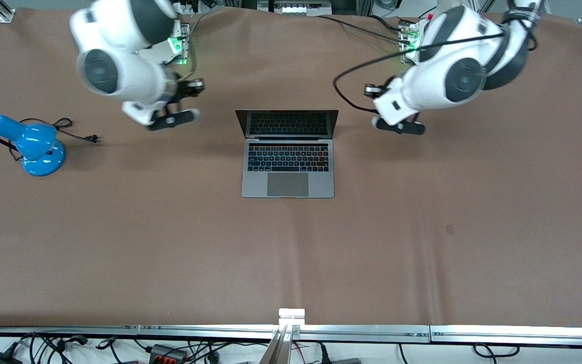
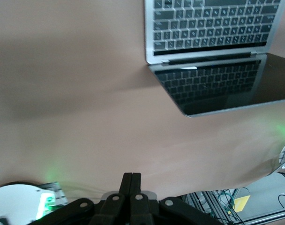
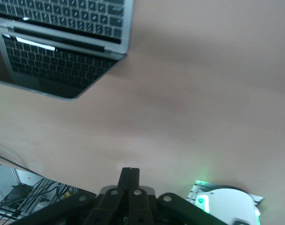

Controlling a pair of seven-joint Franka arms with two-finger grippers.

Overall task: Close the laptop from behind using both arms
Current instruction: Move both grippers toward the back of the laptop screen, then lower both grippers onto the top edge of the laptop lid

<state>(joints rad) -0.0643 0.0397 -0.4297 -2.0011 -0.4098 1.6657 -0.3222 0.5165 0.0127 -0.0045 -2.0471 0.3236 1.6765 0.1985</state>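
Note:
The space-grey laptop (image 1: 288,169) lies open in the middle of the table, its dark screen (image 1: 287,124) upright on the side toward the arms' bases. My left gripper (image 1: 401,126) is shut and empty over bare table beside the screen, toward the left arm's end. My right gripper (image 1: 172,119) is shut and empty over bare table beside the screen, toward the right arm's end. Neither touches the laptop. The left wrist view shows its shut fingers (image 2: 131,180) and the laptop (image 2: 208,42). The right wrist view shows its shut fingers (image 3: 129,174) and the laptop (image 3: 63,28).
A blue desk lamp (image 1: 33,146) with a black cord and plug (image 1: 91,137) sits toward the right arm's end of the table. A metal rail (image 1: 291,331) runs along the table edge nearest the front camera. The green-lit bases (image 1: 180,43) stand by the arms.

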